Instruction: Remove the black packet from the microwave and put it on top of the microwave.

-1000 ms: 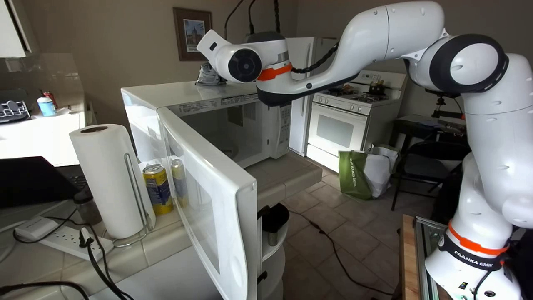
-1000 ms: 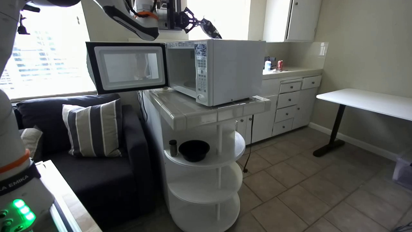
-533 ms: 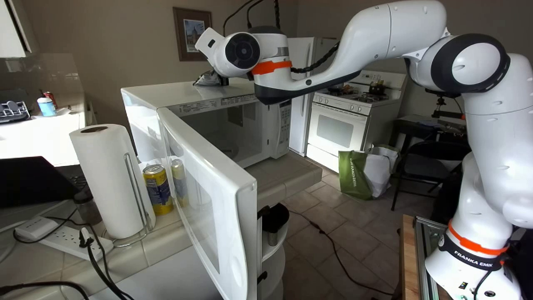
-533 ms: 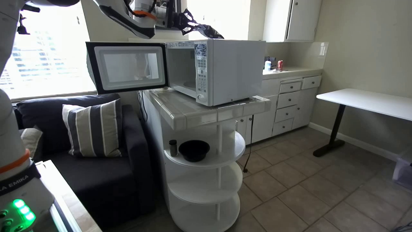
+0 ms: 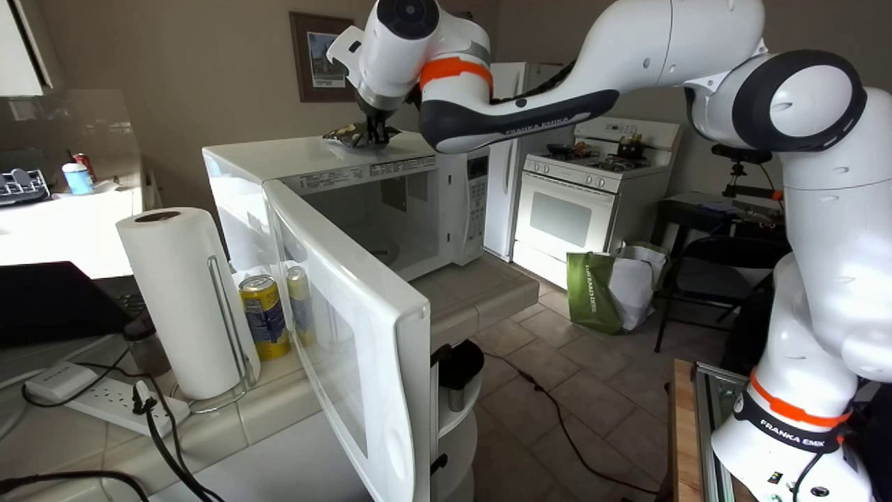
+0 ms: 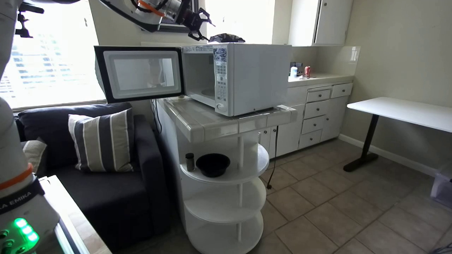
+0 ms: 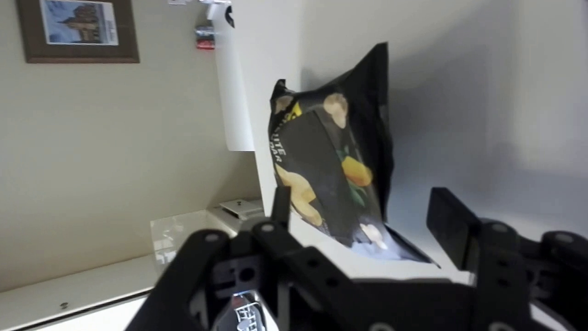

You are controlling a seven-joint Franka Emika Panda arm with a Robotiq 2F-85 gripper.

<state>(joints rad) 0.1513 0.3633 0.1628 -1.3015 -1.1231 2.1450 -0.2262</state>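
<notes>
The black packet (image 7: 317, 151), printed with yellow and pale shapes, lies on the white top of the microwave (image 6: 259, 77). In an exterior view the packet (image 6: 227, 38) rests flat near the top's front edge; elsewhere the gripper partly covers the packet (image 5: 346, 134). My gripper (image 7: 365, 209) is open, its fingers spread wide and apart from the packet, whose near end points in between them. Seen from the side, the gripper (image 6: 210, 32) tilts downward just in front of the packet and above the microwave's front edge.
The microwave door (image 5: 348, 279) stands wide open, jutting out below the arm. A paper towel roll (image 5: 185, 300) and a yellow can (image 5: 265, 317) stand beside it on the counter. A black bowl (image 6: 213, 164) sits on the shelf below.
My gripper has come down with the packet, then opened and let it go. The packet now lies flat on the microwave. The gripper has tilted downward and is still close to it.
</notes>
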